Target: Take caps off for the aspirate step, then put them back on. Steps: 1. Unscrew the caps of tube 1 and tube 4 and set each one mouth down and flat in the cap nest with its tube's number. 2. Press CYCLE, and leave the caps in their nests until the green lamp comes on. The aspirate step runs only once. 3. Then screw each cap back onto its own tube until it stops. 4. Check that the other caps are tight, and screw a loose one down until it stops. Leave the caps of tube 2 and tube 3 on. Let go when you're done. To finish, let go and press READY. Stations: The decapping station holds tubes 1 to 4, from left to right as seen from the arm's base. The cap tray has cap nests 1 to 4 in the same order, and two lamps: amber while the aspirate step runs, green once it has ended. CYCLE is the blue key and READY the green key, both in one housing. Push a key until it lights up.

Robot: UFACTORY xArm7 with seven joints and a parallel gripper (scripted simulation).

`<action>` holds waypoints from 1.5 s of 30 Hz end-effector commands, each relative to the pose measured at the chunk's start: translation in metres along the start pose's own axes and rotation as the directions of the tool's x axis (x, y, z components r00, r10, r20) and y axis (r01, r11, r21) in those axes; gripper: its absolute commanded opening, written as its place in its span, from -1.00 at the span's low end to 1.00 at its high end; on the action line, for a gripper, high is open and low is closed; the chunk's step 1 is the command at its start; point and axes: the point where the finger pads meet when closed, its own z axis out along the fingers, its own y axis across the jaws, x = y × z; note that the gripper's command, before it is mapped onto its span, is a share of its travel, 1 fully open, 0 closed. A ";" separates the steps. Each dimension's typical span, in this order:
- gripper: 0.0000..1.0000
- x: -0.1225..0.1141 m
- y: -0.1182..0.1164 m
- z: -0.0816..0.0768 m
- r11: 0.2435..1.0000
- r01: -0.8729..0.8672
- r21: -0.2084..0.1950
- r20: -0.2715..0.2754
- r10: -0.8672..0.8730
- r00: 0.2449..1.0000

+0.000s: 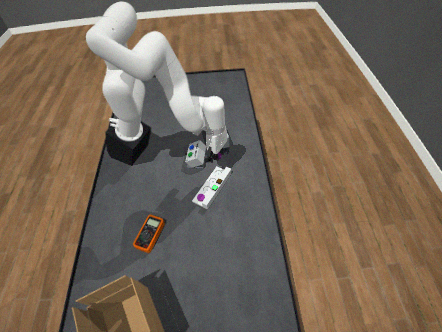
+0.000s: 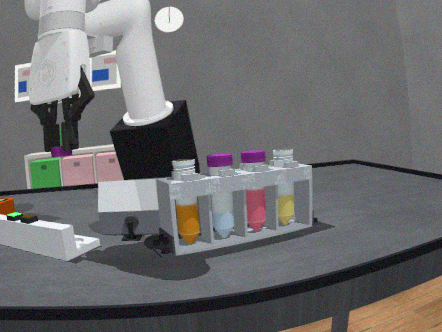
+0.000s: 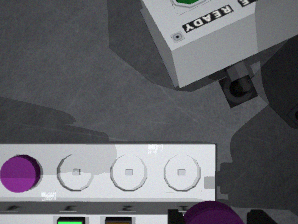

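Observation:
My gripper is shut on a purple cap and holds it in the air, well above the cap tray. In the wrist view the held cap shows at the bottom edge, near the nest marked 1. Another purple cap sits in the nest marked 4; the two middle nests are empty. The green lamp is lit. In the tube rack, the orange tube and the yellow tube are open, and the two middle tubes carry purple caps.
The key housing with the green READY key stands next to the tray, between it and the rack. An orange multimeter and an open cardboard box lie further along the mat, away from the arm's base.

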 end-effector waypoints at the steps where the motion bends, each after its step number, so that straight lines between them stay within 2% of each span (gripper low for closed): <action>1: -1.00 -0.001 0.000 -0.008 1.000 0.000 -0.001 -0.002 0.000 1.000; 4: -1.00 -0.001 0.000 -0.008 1.000 0.000 -0.001 -0.002 0.000 1.000; 7: -1.00 0.013 0.021 -0.008 0.969 -0.247 0.000 -0.003 0.247 0.969; 11: -1.00 0.026 0.039 -0.008 0.927 -0.376 0.000 -0.003 0.376 0.927; 14: -1.00 0.035 0.053 -0.008 0.926 -0.378 0.000 -0.003 0.378 0.926; 16: -1.00 0.035 0.053 -0.008 0.926 -0.378 0.000 -0.003 0.378 0.926; 19: -1.00 0.049 0.074 -0.008 0.926 -0.378 0.000 -0.003 0.378 0.926; 31: -1.00 0.088 0.132 -0.008 0.926 -0.378 -0.001 -0.004 0.378 0.926; 33: -1.00 0.088 0.132 -0.008 0.926 -0.378 -0.001 -0.004 0.378 0.926; 45: -1.00 0.132 0.196 -0.009 0.926 -0.378 -0.001 -0.005 0.378 0.926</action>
